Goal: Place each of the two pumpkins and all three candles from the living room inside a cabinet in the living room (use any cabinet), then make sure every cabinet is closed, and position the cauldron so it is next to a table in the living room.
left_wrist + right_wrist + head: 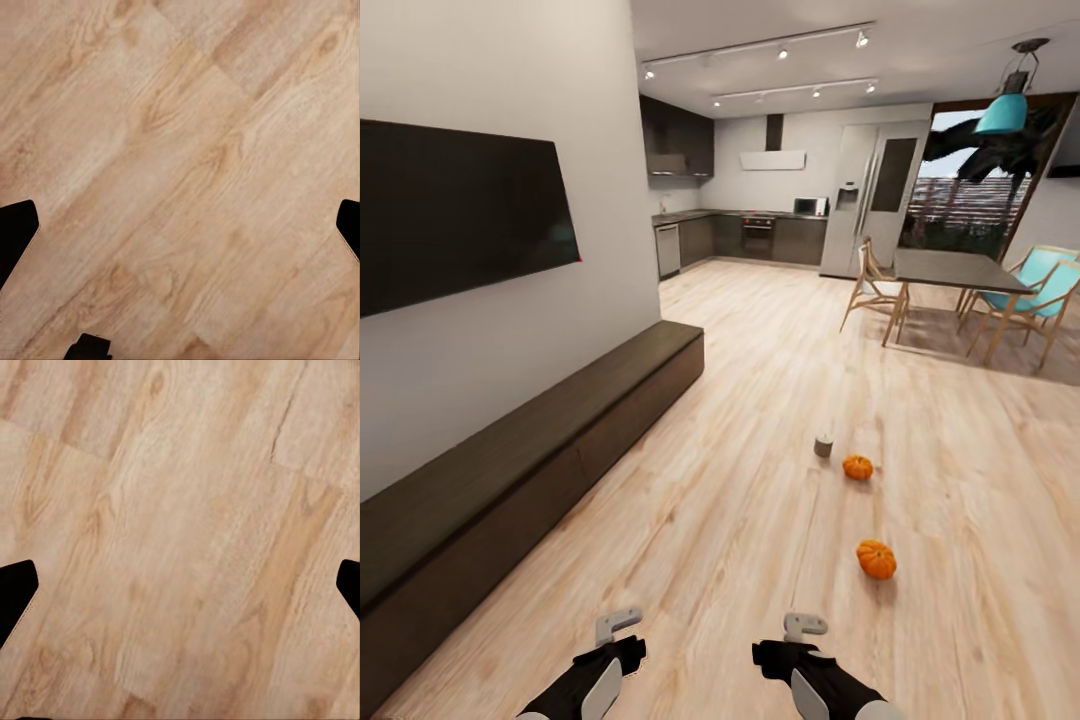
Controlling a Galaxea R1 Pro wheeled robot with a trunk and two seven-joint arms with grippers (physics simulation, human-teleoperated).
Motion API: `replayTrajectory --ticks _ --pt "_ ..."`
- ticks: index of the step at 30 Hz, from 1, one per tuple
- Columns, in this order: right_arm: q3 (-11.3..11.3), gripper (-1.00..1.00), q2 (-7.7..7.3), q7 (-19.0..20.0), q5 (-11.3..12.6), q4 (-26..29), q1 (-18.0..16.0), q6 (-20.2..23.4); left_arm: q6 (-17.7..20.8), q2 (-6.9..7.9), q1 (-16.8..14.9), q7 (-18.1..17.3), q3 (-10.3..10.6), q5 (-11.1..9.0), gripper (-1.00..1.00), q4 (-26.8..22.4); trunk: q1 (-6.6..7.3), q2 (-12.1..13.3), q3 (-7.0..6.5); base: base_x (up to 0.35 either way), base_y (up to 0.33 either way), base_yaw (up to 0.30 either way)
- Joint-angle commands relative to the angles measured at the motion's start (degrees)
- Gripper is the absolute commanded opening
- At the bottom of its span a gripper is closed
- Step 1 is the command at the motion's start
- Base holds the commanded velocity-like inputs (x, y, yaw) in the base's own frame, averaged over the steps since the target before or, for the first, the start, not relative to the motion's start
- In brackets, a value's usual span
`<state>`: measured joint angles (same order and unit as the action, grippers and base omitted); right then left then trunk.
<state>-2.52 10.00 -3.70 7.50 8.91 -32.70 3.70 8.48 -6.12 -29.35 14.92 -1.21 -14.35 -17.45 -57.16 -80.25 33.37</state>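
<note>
Left tool (pixel 618 624): low over bare floor (pixel 760 400), fingers wide apart in the wrist view, nothing between them
Right tool (pixel 804 626): same pose beside the left, fingers spread wide, empty
Near pumpkin (pixel 876 559): on the floor ahead of the right tool and a little to its right, closest of the task's things
Far pumpkin (pixel 857 467): further ahead on the same side, well beyond reach
Candle (pixel 823 446): small grey stub just beside the far pumpkin, on its left, apart from it
Other candles: not spotted from here
Cabinet (pixel 560 440): long dark unit along the wall, ahead and to the left of the left tool, under the TV (pixel 460 210); fronts look flush, so judged closed
Cauldron and low glass table: no sign here
Background: kitchen (pixel 740 235) at the far end, dining table (pixel 950 268) with chairs off to the right
Step in hand: judged the very start, approach to the first pickup, nothing yet stowed
Next move: roll the base forward and slightly right, lower the right tool over the near pumpkin, close across its ribbed sides below the stem
After that: carry left to the cabinet, free tool needed to pull a drawer open
Risk: round pumpkin likely to roll if nudged off-centre
</note>
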Motion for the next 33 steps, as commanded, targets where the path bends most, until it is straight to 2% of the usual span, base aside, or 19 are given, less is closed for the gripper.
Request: replayTrajectory --ticks 1,19,33 --pt "-0.29 1.00 0.00 -0.31 0.57 0.14 0.00 0.32 0.31 -0.03 -0.01 0.20 -0.11 -0.16 1.00 -0.13 -0.03 -0.02 0.05 0.322 0.000 0.288" --pt "-0.29 1.00 0.00 -0.28 0.58 0.14 0.00 0.23 0.31 -0.03 -0.01 0.20 -0.11 -0.13 1.00 -0.13 -0.03 -0.02 0.05 0.314 -0.003 0.288" --pt "-0.29 1.00 0.00 -0.26 0.58 0.18 0.00 0.18 0.31 -0.08 -0.01 0.12 -0.05 -0.07 1.00 -0.13 -0.03 -0.02 0.05 0.036 -0.006 0.288"
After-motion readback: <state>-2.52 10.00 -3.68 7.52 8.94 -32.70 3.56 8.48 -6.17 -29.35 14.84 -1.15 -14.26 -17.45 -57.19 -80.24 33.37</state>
